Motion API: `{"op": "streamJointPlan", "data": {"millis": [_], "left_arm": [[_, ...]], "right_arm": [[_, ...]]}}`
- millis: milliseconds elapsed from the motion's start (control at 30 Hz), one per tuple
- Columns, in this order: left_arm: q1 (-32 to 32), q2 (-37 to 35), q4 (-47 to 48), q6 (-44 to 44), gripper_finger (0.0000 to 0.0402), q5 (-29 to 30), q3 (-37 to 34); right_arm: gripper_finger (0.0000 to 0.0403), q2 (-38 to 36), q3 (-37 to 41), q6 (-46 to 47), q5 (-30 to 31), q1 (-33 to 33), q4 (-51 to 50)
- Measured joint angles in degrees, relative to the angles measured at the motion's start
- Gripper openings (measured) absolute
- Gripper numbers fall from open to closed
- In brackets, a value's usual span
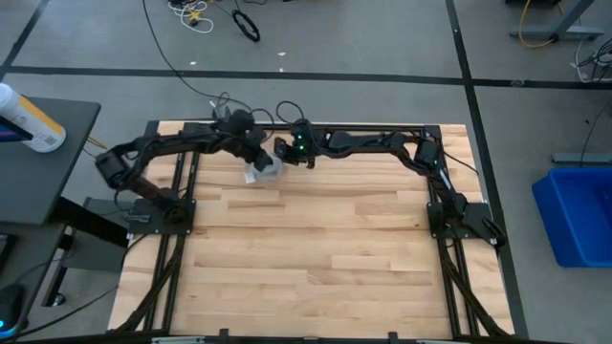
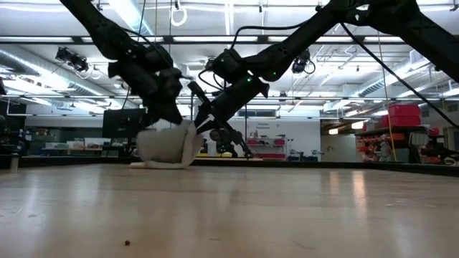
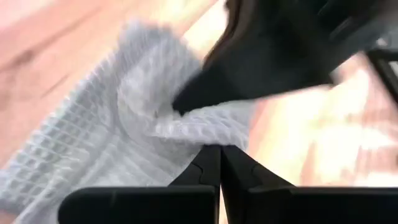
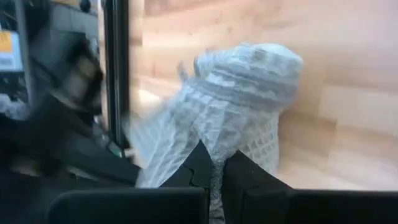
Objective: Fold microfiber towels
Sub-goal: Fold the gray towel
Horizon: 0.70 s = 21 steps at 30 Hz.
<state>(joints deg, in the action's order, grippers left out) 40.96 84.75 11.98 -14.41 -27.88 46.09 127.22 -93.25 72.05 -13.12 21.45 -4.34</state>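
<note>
Microfiber towel: one light grey-blue cloth with a waffle-ribbed weave, bunched into a loose upright heap on the bench. It sits near the bench's far edge, left of that edge's middle, its lower folds resting on the wood.

Left tool: fingers pressed together, clamped on a fold of the microfiber towel. It stands over the heap's left side.

Right tool: fingers nearly together, pinching a thin ridge of the microfiber towel between them. It meets the heap from its right side, just beside the left tool.

Both arms reach in along the far edge from their bases at the left and right edges of the bench.

Bench: light wooden planks in a dark frame.
</note>
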Motion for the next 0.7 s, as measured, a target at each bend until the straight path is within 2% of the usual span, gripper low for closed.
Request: {"op": "streamJointPlan", "data": {"millis": [233, 333, 700], "left_arm": [[2.8, -2.5, 2.0, 1.3, 0.0, -2.4, 0.1], [2.6, -2.5, 3.1, 2.4, 0.0, -2.4, 0.1], [2.6, -2.9, 4.7, 2.7, 0.0, -2.5, 0.1]], "right_arm": [[0.0012, 0.1, 0.0, -2.4, -0.8, -0.1, -2.4], [0.0012, 0.1, 0.1, -3.6, -0.4, -0.1, -5.5], [0.0012, 0.1, 0.1, -5.4, -1.2, -0.1, -5.7]]}}
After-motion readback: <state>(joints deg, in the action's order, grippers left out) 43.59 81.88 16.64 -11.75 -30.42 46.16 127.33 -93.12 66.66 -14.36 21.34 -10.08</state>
